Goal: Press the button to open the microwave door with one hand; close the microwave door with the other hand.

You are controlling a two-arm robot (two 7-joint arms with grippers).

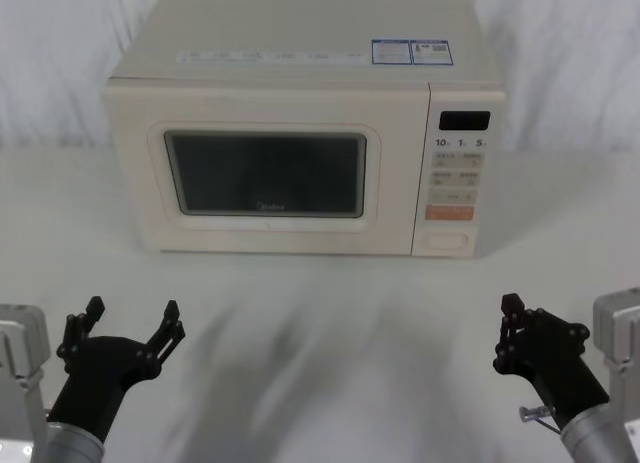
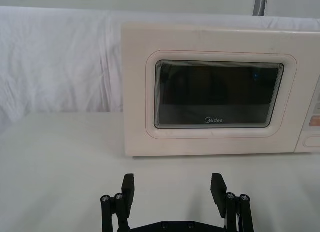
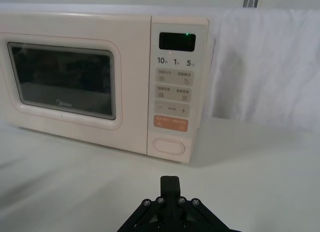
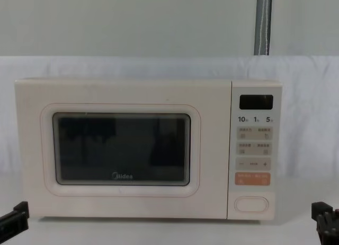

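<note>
We see the microwave (image 1: 300,133) standing at the back of the white tabletop (image 1: 330,333), its door (image 1: 265,173) flush and closed. The button (image 1: 446,241) sits at the bottom of the control panel (image 1: 455,173), just under the orange key (image 1: 449,212). Our left gripper (image 1: 132,323) hovers low over the tabletop, well short of the microwave and left of the door's window, its fingers (image 2: 129,188) spread wide. Our right gripper (image 1: 508,333) hovers near the tabletop's front, roughly in line with the panel, fingers (image 3: 169,184) pressed together and holding nothing.
</note>
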